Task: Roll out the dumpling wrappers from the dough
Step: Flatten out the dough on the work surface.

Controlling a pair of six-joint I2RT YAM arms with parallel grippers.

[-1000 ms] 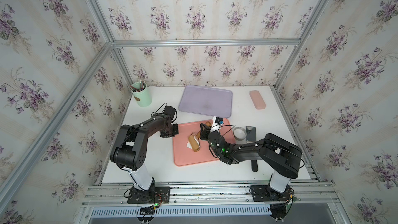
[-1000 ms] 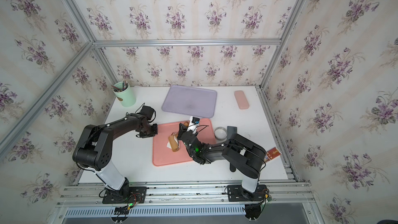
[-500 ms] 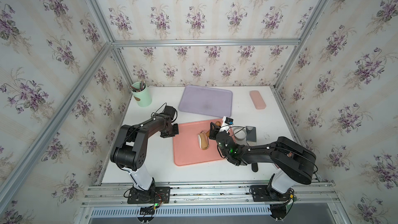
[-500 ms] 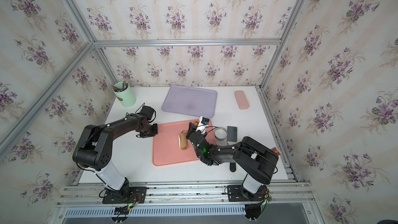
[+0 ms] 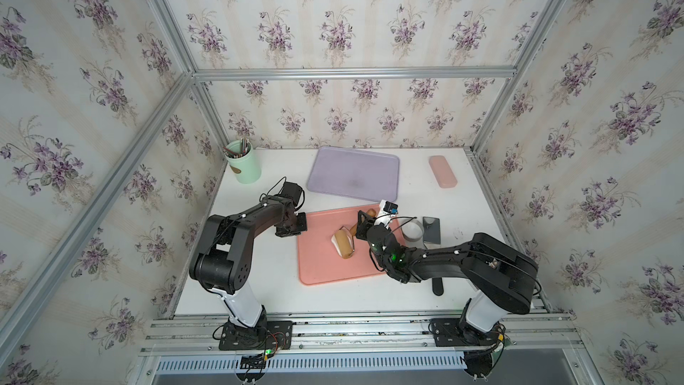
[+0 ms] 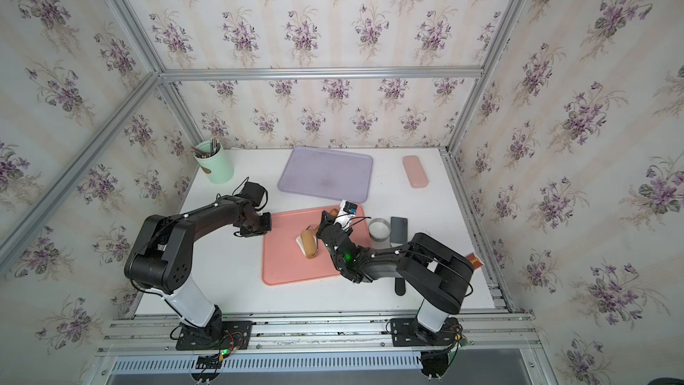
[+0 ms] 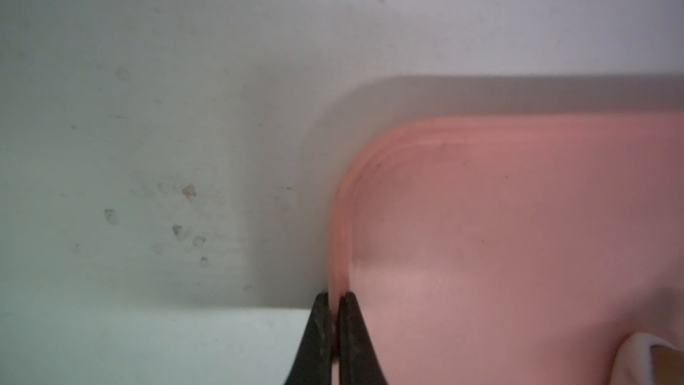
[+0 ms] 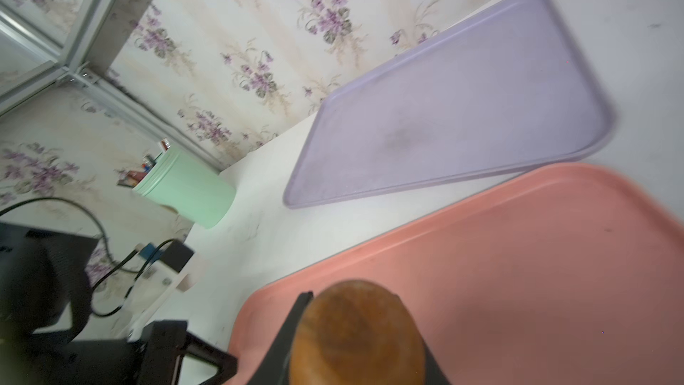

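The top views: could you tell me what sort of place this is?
Likely a staged robot test cell, not a real kitchen: floral wallpaper panels in an aluminium frame enclose a white table holding a pink tray.

So the dough (image 5: 335, 243) is a small soft white lump, looks squashed fairly flat. It's sitting on the pink tray (image 5: 322, 268), a bit below the middle of the frame in both top views. Most of it is hidden under the brown wooden rolling pin (image 5: 344, 247) lying on top, so you only get a pale sliver of dough (image 6: 299, 241) poking out along the pin's left side. Can't tell its full outline or how thin it is. In the left wrist view the dough (image 7: 631, 348) is just a blurry white curved edge in the lower right corner.
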